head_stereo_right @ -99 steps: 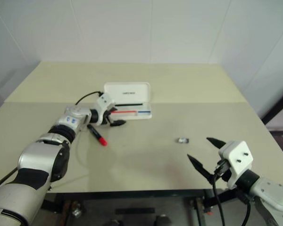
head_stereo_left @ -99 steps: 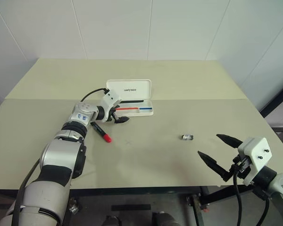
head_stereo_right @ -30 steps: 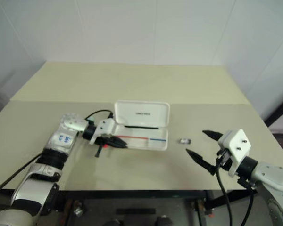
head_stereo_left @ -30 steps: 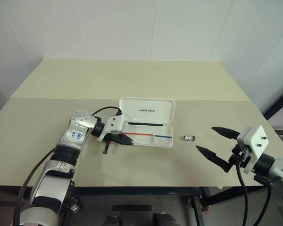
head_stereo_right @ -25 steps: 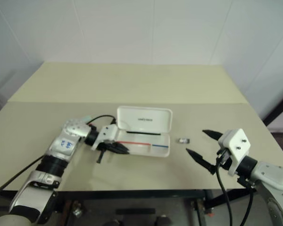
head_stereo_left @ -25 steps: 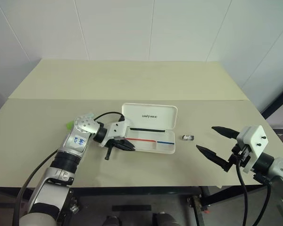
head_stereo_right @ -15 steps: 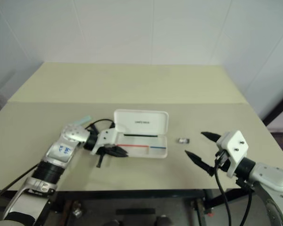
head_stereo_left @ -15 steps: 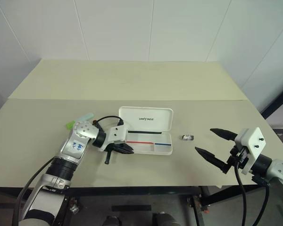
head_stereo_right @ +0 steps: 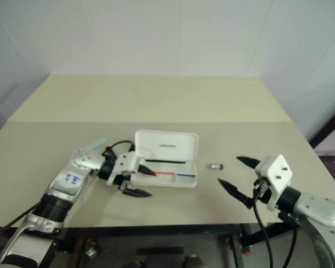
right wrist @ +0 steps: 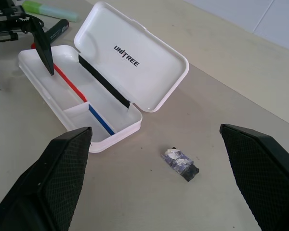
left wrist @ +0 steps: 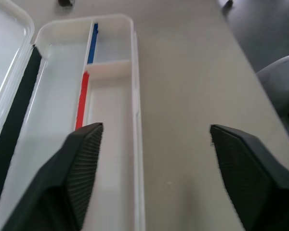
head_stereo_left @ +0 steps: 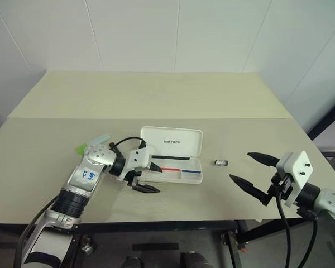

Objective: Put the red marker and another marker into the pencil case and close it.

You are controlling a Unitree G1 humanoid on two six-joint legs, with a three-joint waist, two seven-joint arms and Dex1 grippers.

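Since a second ago the left gripper (head_stereo_left: 147, 177) has spread its jaws wide at the left end of the open case (head_stereo_left: 173, 155), holding nothing, while the right gripper (head_stereo_left: 255, 175) hangs wide-jawed and empty, green marker (head_stereo_left: 92, 143) behind the left arm on the worktop (head_stereo_left: 184, 95).

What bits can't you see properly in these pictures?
- Red marker: in the right wrist view it is largely hidden behind the left gripper. Whether it lies inside the pencil case is unclear.
- Green marker: in the head views, one end is hidden behind the left arm.
- Small block: in the head views it is too small to identify.
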